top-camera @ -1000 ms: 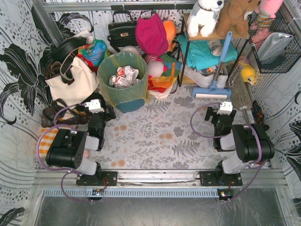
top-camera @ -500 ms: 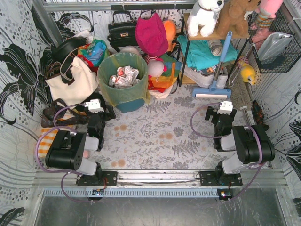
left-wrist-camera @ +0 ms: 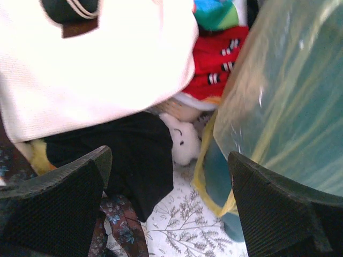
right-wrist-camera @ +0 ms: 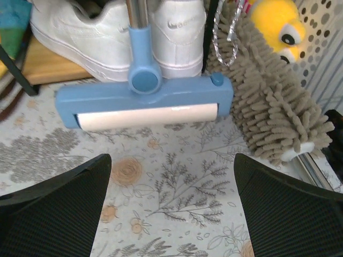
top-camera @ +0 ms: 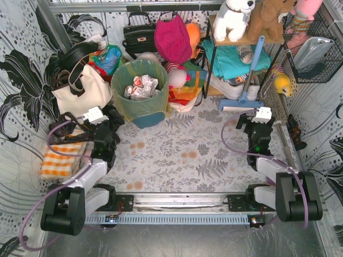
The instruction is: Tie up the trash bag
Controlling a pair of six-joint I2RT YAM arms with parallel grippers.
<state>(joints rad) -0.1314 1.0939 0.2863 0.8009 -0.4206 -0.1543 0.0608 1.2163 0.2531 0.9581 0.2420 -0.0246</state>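
Note:
The trash bag (top-camera: 154, 101) is thin yellow plastic lining a teal round bin, its rim folded over the top, with crumpled white paper (top-camera: 141, 87) inside. In the left wrist view its wall (left-wrist-camera: 278, 91) fills the right side, and a yellow handle strip (left-wrist-camera: 204, 179) hangs down to the floor. My left gripper (top-camera: 96, 122) (left-wrist-camera: 167, 176) is open and empty, low to the bag's left, apart from it. My right gripper (top-camera: 255, 122) (right-wrist-camera: 171, 166) is open and empty over the floral floor, far to the bag's right.
A cream canvas tote (top-camera: 80, 93) (left-wrist-camera: 96, 59) leans left of the bin, with black cloth (left-wrist-camera: 136, 155) below it. A blue roller head (right-wrist-camera: 144, 99), white sneakers (right-wrist-camera: 102, 27) and a brown duster (right-wrist-camera: 273, 107) lie ahead of the right gripper. An orange checked cloth (top-camera: 58, 163) lies at left.
Both arms have lifted their grippers, with their elbows moved back. The left gripper swung left and forward toward the tote and bin; the right gripper rose almost in place. Both stayed open.

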